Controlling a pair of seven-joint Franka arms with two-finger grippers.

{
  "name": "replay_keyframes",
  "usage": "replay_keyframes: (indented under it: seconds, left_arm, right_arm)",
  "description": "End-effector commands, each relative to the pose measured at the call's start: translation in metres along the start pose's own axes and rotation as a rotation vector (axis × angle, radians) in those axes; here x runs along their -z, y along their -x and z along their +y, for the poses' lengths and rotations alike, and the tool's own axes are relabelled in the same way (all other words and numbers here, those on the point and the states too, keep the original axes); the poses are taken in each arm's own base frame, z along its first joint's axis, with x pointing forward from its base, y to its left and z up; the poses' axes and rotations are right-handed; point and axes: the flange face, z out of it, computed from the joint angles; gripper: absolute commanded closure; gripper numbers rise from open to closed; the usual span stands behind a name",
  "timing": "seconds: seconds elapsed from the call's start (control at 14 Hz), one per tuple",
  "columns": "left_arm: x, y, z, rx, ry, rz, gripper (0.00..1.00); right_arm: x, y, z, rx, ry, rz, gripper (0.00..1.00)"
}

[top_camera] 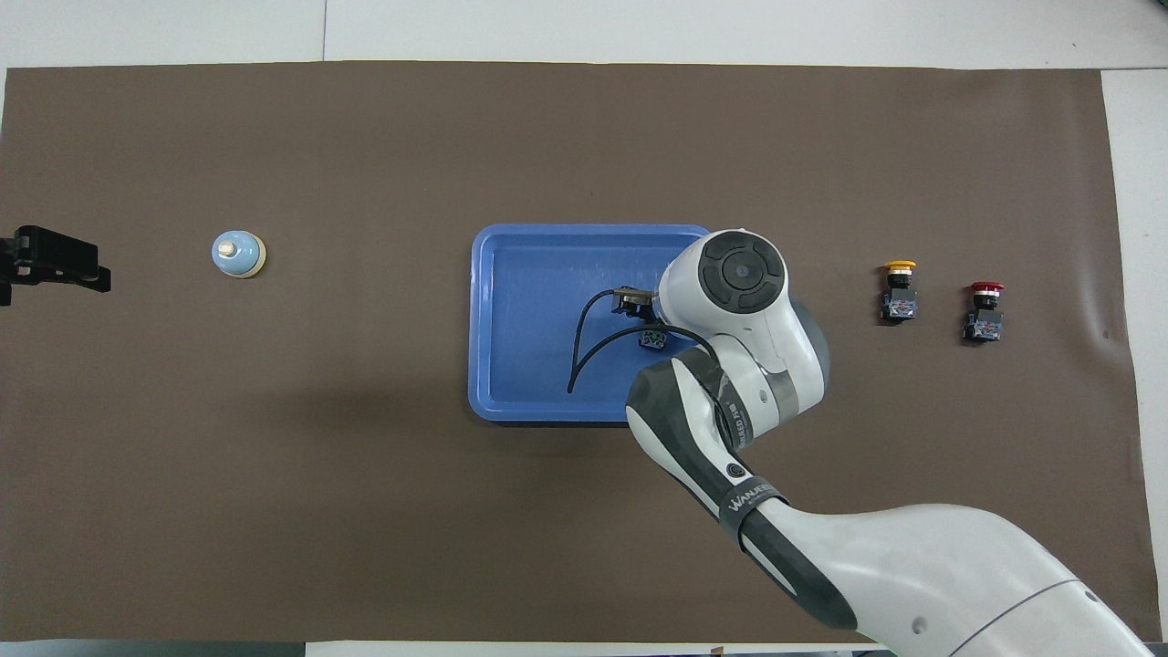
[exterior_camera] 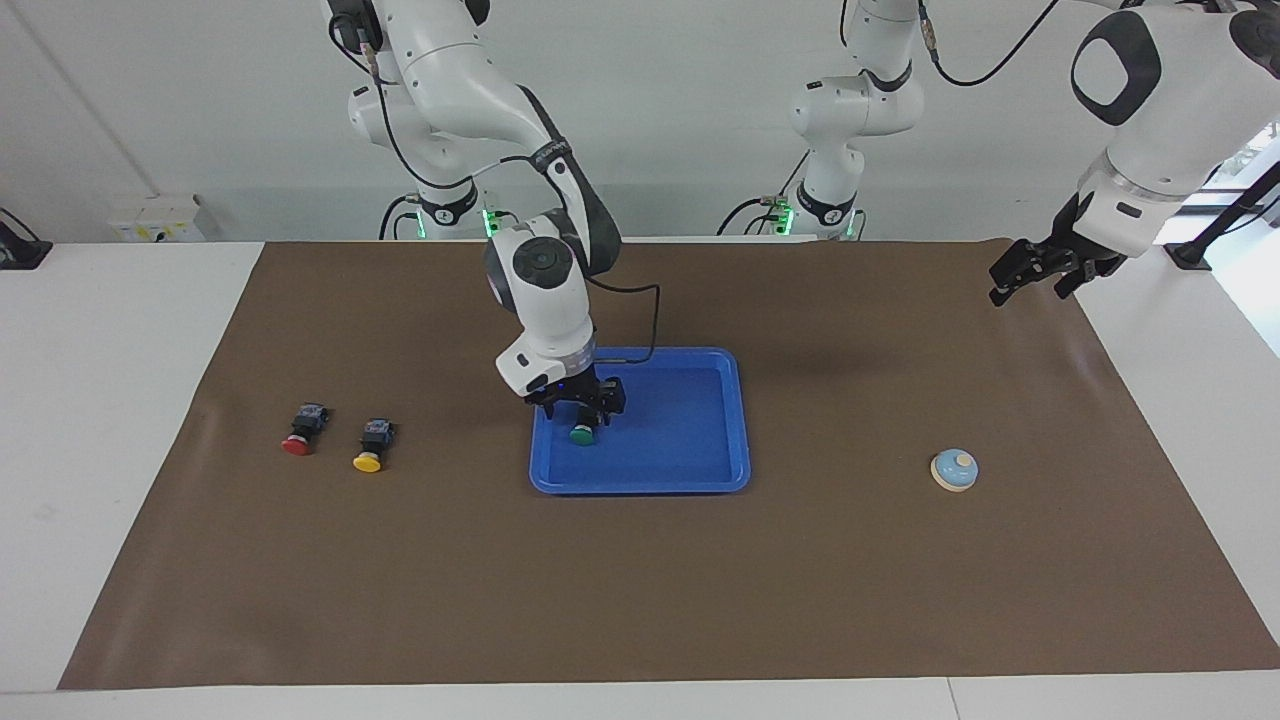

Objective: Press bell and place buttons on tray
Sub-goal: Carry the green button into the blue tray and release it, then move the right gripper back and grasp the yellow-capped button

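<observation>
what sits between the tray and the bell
Nothing: only bare brown mat between the tray and the bell, clearest in the overhead view.

Right arm reached in from its base, elbow bent, wrist pointing steeply down; the black two-finger right gripper [exterior_camera: 583,410] hung low, fingers spread apart. Left arm waited at its own end of the table, its black left gripper [exterior_camera: 1022,271] raised and pointing down, fingers open.

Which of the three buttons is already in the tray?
The green button: it lies in the blue tray, below the right gripper. The red and yellow ones are on the brown mat.
</observation>
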Motion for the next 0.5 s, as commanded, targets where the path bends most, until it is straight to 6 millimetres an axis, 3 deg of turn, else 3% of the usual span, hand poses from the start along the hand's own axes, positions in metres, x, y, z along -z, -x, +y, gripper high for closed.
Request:
replay_keyframes:
  seconds: [0.0,0.21,0.43]
  left_arm:
    - [0.001,0.007,0.000,0.003,-0.008,0.001,0.00]
    - [0.001,0.007,0.000,0.003,-0.008,0.001,0.00]
    - [0.001,0.007,0.000,0.003,-0.008,0.001,0.00]
  right_arm:
    - [0.055,-0.020,0.042,-0.064,-0.003,-0.002,0.00]
    - [0.090,-0.041,0.107,0.008,0.027,-0.025,0.00]
    - [0.089,-0.070,0.195,0.093,0.041,-0.037,0.00]
